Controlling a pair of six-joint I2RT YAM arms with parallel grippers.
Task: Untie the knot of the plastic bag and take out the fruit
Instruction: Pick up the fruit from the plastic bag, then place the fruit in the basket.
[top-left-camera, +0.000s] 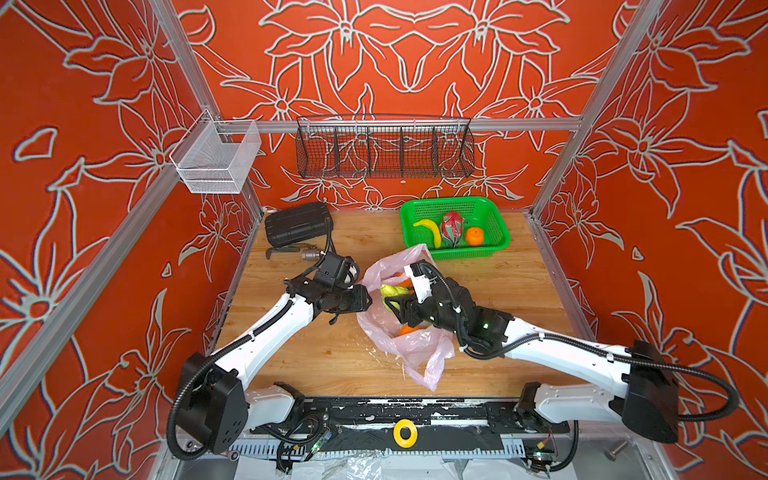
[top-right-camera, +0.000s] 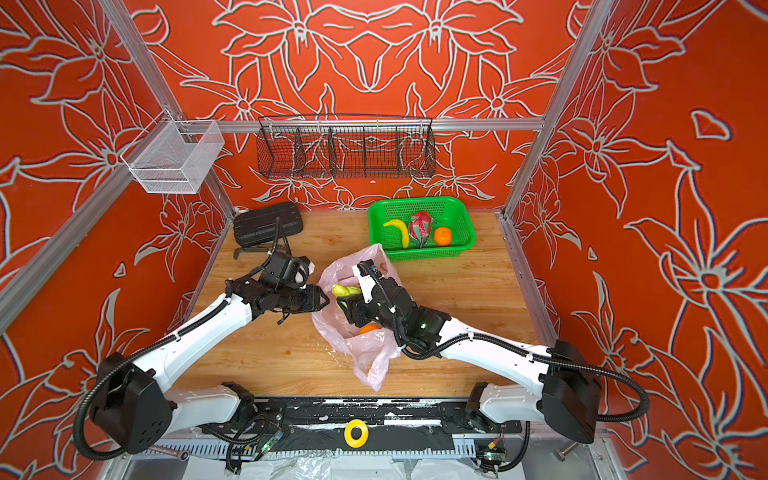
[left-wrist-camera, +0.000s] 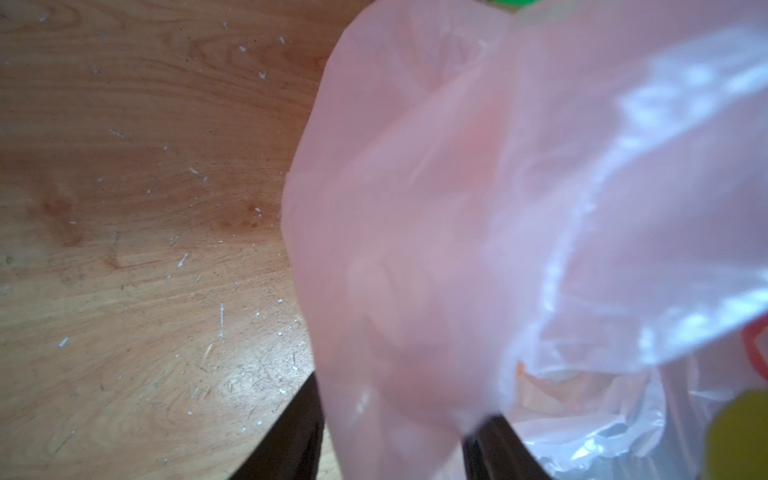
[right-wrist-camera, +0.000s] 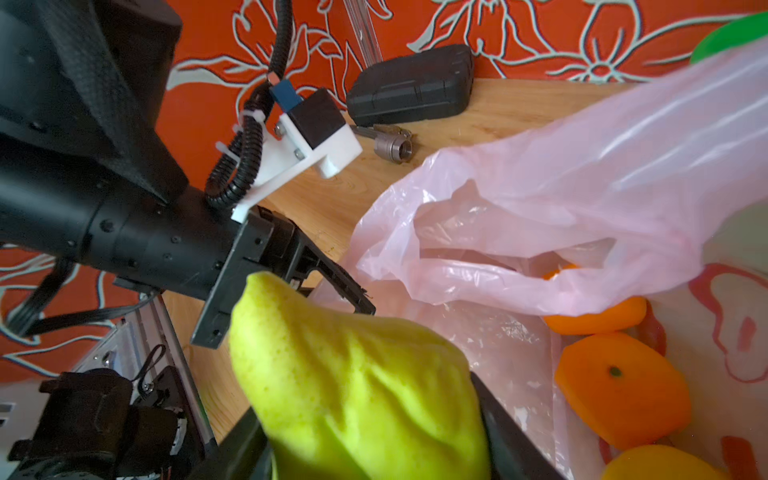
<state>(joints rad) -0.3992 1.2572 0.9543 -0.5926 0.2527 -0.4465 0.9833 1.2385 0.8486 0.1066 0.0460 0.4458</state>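
Note:
The pale pink plastic bag lies at mid-table with its mouth open; no knot shows. My right gripper is over the bag's mouth, shut on the bumpy green fruit. Oranges lie inside the bag. My left gripper is at the bag's left edge. Its jaws stand apart with loose pink film hanging between them. A dragon fruit and an orange lie in the green basket.
A banana also lies in the green basket at the back right. A black case and a metal tool sit at the back left. A black wire rack and a white mesh bin hang on the rail.

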